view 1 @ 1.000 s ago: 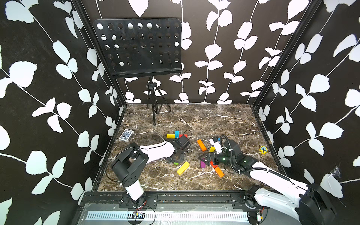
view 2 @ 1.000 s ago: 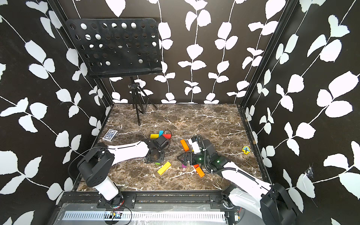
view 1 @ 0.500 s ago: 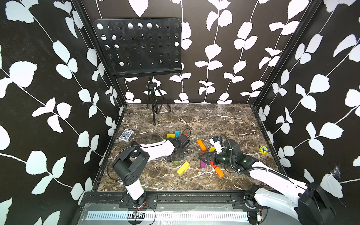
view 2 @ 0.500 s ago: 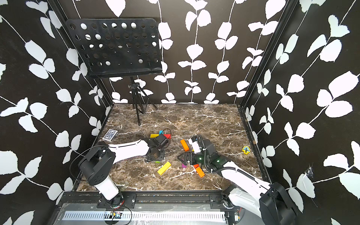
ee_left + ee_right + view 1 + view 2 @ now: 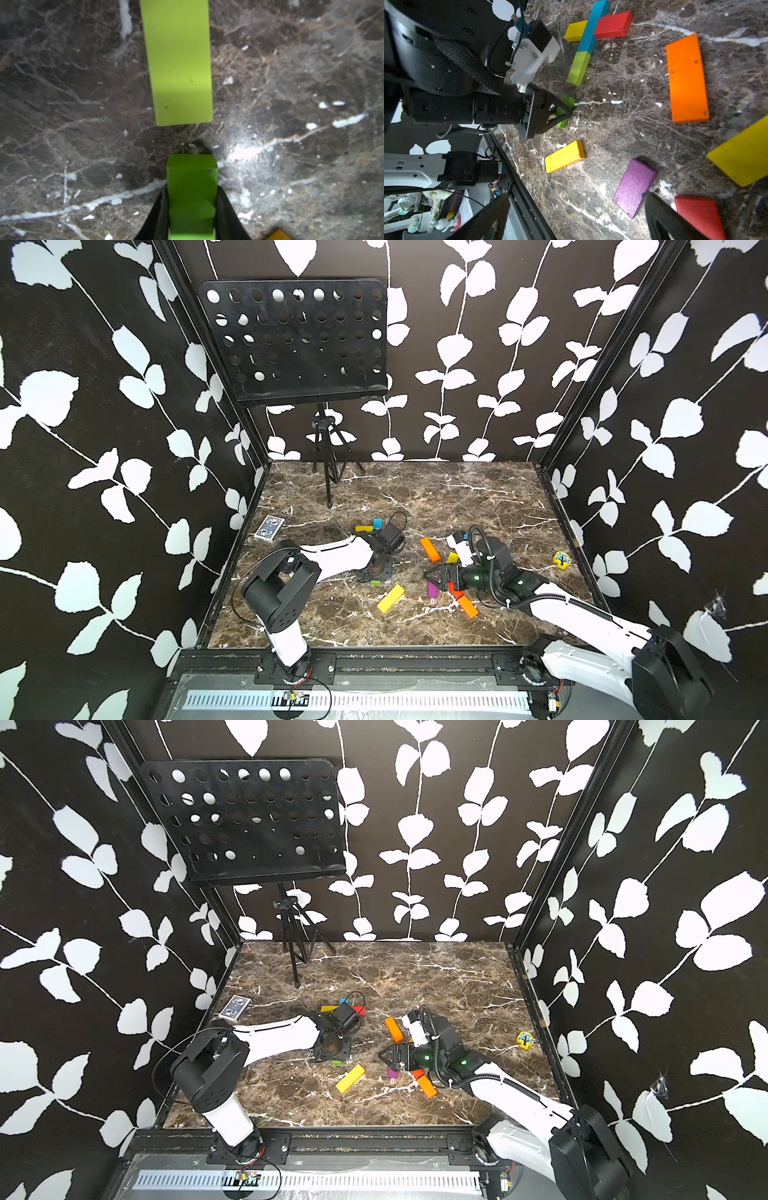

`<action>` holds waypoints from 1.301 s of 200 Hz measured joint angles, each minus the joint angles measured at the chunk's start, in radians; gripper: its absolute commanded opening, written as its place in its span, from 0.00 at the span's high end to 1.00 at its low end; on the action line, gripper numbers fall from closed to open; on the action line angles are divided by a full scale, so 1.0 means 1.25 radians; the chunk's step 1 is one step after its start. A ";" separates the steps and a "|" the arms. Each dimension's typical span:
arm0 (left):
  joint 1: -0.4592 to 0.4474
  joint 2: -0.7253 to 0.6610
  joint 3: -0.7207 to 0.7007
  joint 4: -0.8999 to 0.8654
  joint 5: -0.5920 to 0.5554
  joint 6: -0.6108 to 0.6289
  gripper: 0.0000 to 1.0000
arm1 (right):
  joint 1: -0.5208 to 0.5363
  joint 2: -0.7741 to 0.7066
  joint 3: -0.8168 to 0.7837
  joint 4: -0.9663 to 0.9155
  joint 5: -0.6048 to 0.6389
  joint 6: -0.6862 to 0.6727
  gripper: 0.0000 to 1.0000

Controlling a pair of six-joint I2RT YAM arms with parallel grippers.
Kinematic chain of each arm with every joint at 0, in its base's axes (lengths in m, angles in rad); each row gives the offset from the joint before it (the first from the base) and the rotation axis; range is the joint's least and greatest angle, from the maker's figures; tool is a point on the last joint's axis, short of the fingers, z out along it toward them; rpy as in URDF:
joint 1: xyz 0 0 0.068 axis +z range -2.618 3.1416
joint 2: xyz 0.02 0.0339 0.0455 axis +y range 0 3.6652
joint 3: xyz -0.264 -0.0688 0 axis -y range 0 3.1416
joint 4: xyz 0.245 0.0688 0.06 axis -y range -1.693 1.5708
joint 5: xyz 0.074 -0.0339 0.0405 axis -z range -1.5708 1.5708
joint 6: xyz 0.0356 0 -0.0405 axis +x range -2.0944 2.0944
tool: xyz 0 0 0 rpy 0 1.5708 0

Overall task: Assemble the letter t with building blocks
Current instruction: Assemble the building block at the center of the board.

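My left gripper (image 5: 192, 187) is shut on a lime green block (image 5: 192, 197), low over the marble. In line ahead of it, a short gap away, lies another lime green block (image 5: 178, 62). The right wrist view shows that block (image 5: 578, 68) end to end with a cyan bar (image 5: 592, 27), flanked by a yellow block (image 5: 576, 30) and a red block (image 5: 612, 25). My right gripper (image 5: 575, 201) is open and empty, beside a purple block (image 5: 634, 185). Loose nearby lie a yellow block (image 5: 390, 598), an orange block (image 5: 430, 549) and a red-orange block (image 5: 463, 601).
A blue-patterned card box (image 5: 270, 527) lies at the far left. A small yellow token (image 5: 561, 560) sits near the right wall. A black music stand's tripod (image 5: 328, 464) stands at the back. Another yellow block (image 5: 741, 153) lies beside my right gripper.
My left gripper, with the lime green block in it, has crept slightly toward the far cluster. The right arm has not moved.
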 measured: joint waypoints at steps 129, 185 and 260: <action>0.019 0.016 0.019 0.000 -0.001 0.012 0.83 | -0.004 0.031 0.000 0.025 -0.013 0.001 0.01; 0.020 0.030 0.036 -0.002 -0.002 0.017 0.82 | -0.004 0.038 0.000 0.029 -0.015 0.001 0.01; 0.026 0.033 0.039 -0.002 0.002 0.017 0.82 | -0.008 0.039 0.000 0.029 -0.016 0.001 0.01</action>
